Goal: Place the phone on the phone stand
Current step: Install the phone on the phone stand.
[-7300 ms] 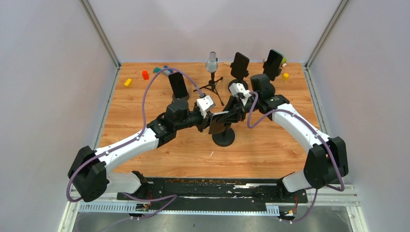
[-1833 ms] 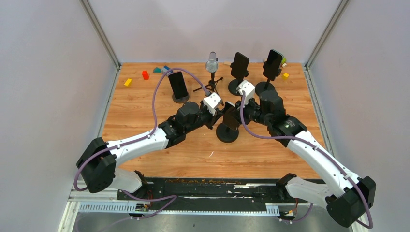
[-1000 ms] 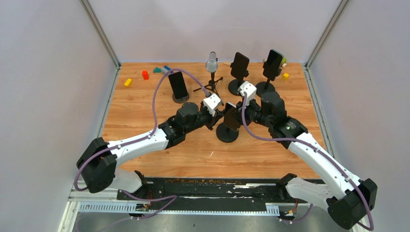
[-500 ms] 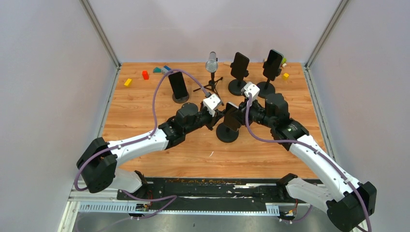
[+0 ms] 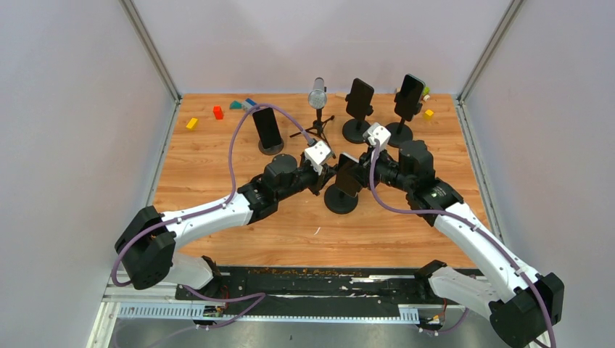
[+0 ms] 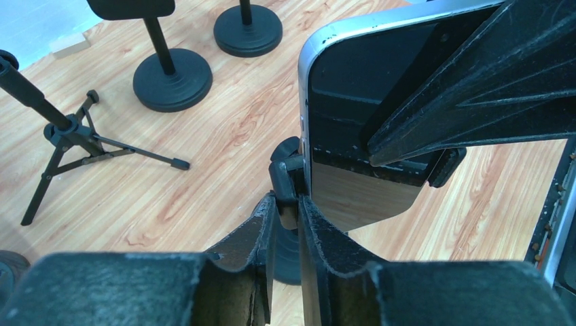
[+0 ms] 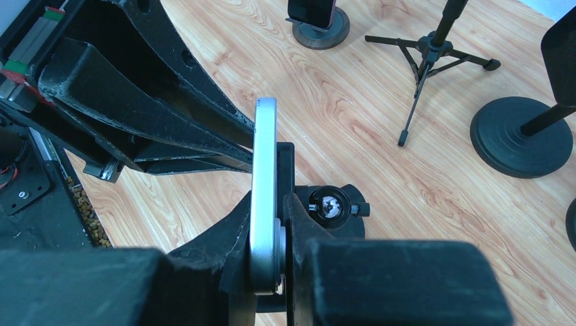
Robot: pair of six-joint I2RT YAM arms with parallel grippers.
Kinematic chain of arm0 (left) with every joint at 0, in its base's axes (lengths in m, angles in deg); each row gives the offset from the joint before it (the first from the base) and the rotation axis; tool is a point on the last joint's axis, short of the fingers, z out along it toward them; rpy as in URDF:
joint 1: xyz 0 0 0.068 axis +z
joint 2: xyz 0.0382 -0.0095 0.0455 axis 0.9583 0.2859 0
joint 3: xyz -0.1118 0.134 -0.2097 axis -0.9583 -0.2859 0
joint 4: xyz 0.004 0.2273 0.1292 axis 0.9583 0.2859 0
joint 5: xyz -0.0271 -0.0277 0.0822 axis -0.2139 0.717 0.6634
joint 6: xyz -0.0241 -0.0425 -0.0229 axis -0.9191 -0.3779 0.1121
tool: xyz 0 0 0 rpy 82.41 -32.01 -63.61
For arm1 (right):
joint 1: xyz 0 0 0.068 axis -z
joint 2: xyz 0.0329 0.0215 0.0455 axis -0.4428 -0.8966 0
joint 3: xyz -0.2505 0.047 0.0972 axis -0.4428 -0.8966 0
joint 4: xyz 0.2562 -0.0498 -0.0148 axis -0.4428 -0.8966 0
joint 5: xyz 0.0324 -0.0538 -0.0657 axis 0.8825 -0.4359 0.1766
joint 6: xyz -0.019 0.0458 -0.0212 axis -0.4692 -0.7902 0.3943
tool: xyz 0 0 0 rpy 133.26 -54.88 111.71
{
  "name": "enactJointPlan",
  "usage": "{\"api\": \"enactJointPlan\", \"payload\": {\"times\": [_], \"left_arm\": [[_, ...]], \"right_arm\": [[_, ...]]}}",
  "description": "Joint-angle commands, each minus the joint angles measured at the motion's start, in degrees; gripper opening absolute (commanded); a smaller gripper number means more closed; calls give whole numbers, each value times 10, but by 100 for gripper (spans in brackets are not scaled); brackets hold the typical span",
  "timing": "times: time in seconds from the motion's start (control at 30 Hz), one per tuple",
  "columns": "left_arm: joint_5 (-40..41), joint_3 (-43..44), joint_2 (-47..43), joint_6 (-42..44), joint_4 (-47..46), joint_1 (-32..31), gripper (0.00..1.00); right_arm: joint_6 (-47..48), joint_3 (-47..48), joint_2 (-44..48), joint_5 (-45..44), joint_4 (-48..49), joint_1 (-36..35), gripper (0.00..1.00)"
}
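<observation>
Clamping phone (image 7: 264, 146), R tool (image 7: 268, 227), stand (image 5: 339, 201) beneath

Bright, even overhead light — soft, faint shadows on worktop (image 5: 217, 159). Top view sharp; wrist cams soften nr foreground, stretch at edges. Wood reflection on phone (image 6: 353, 197) glass.

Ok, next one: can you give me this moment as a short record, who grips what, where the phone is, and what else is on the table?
phone: upright, against the cradle of the phone stand, mid-table
right gripper: shut on the phone's edge
left gripper: closed on the stand clamp beside the phone
seated in cradle: cannot tell
loaded stands: one left of the tripod microphone at, two right of it at and
far edge: yellow block, red block
</observation>
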Motion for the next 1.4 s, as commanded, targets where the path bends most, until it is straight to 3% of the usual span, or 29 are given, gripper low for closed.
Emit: {"api": "enactJointPlan", "payload": {"times": [0.0,0.6,0.77,0.97,1.13,1.37], "left_arm": [[-210,-7,-21,-40,25,-62,28],[-186,-11,-49,-2,47,-61,42],[-131,-1,-66,33,79,-62,53],[-91,1,-82,58,94,-59,64],[-79,-2,-83,62,93,-57,68],[-65,-5,-86,64,91,-50,72]], "right_arm": [[45,-21,-29,-151,43,37,0],[56,-19,-27,-99,38,47,0],[66,-3,-32,-44,18,56,17],[71,4,-26,-22,-1,61,53],[75,1,-13,-8,-1,64,57],[79,17,-18,29,-1,64,54]]}}
